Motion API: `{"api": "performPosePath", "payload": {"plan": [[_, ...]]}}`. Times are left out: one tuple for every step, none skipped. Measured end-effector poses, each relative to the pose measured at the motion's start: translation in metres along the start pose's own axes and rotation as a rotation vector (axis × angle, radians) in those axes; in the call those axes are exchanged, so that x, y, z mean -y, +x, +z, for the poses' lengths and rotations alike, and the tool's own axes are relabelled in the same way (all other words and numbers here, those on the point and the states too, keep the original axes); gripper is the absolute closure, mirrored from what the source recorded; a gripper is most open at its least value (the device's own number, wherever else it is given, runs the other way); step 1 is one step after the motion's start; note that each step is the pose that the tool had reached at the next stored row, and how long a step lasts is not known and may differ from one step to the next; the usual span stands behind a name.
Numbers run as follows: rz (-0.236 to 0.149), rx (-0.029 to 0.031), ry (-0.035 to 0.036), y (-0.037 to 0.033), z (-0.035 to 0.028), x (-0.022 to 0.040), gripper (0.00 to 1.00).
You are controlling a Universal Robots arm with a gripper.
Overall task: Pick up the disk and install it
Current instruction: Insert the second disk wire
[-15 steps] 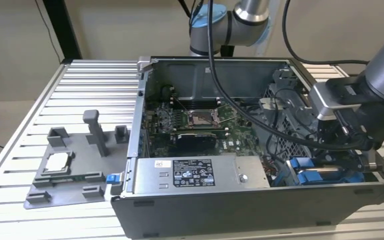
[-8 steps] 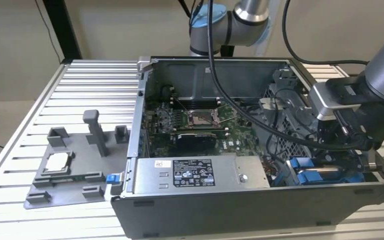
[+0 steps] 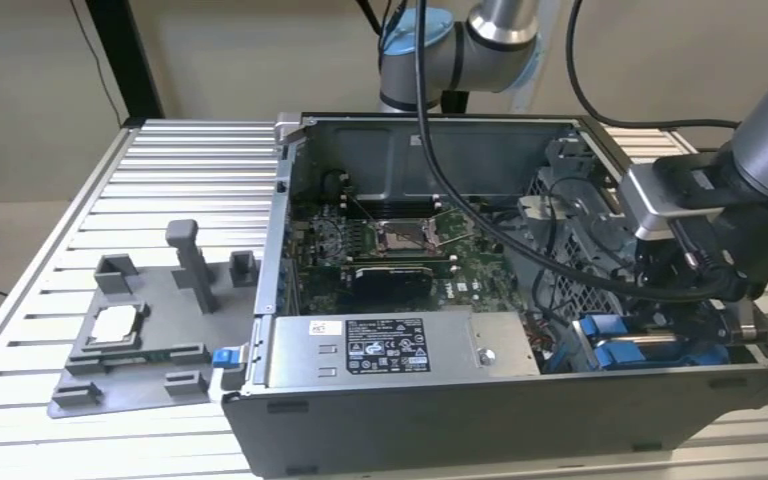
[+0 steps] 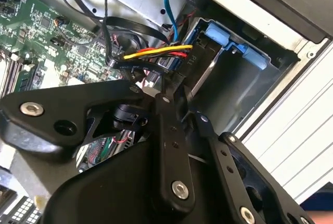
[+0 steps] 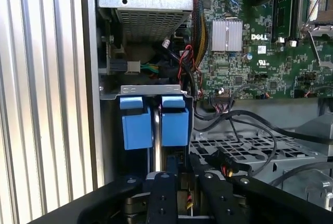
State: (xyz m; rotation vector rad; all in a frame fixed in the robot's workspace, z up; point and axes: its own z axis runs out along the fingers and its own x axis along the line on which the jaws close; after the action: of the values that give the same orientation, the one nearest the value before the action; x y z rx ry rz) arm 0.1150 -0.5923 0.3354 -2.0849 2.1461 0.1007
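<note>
disk point(image 5: 156, 125) in drive bay, exterior view adds grey tray point(image 3: 131, 345)

Disk point(image 3: 631, 350) inside the computer case point(image 3: 491, 425), the exterior view's right of power supply point(image 3: 398, 345).

My black gripper linkage point(image 4: 171, 146) lies across the near field in the second wrist view. Beyond it stands a grey metal drive bay point(image 4: 229, 86), with a blue plastic carrier tab point(image 4: 234, 44) at its far edge. Yellow, red and black wires point(image 4: 156, 53) run just beside the bay. The green motherboard point(image 4: 47, 36) lies past the wires, away from the bay.
</note>
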Motion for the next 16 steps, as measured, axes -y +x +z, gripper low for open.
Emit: {"api": "performPosePath", "payload": {"plan": [[0.002,-0.0011,0.0001,-0.0007,-0.0049,0.0002,0.00],[0.002,-0.0008,0.0002,-0.0014,-0.0093,0.0004,0.00],[0.002,-0.0006,0.0001,-0.0020,-0.0135,0.0007,0.00],[0.002,-0.0010,0.0001,-0.0028,-0.0186,0.0009,0.00],[0.002,-0.0010,0.0002,-0.0035,-0.0227,0.0011,0.00],[0.002,-0.0007,0.0002,-0.0041,-0.0270,0.0014,0.00],[0.002,-0.0012,0.0002,-0.0048,-0.0317,0.0016,0.00],[0.002,-0.0008,0.0002,-0.0055,-0.0362,0.0019,0.00],[0.002,-0.0010,0.0001,-0.0062,-0.0407,0.0022,0.00],[0.002,-0.0012,0.0000,-0.0068,-0.0440,0.0024,0.00],[0.002,-0.0002,0.0000,-0.0068,-0.0446,0.0024,0.00],[0.002,0.0009,0.0000,-0.0068,-0.0446,0.0024,0.00],[0.002,0.0009,0.0000,-0.0068,-0.0446,0.0024,0.00],[0.002,0.0010,0.0000,-0.0068,-0.0446,0.0024,0.00],[0.002,0.0011,0.0000,-0.0069,-0.0446,0.0024,0.00],[0.002,0.0010,0.0000,-0.0068,-0.0447,0.0024,0.00]]}}
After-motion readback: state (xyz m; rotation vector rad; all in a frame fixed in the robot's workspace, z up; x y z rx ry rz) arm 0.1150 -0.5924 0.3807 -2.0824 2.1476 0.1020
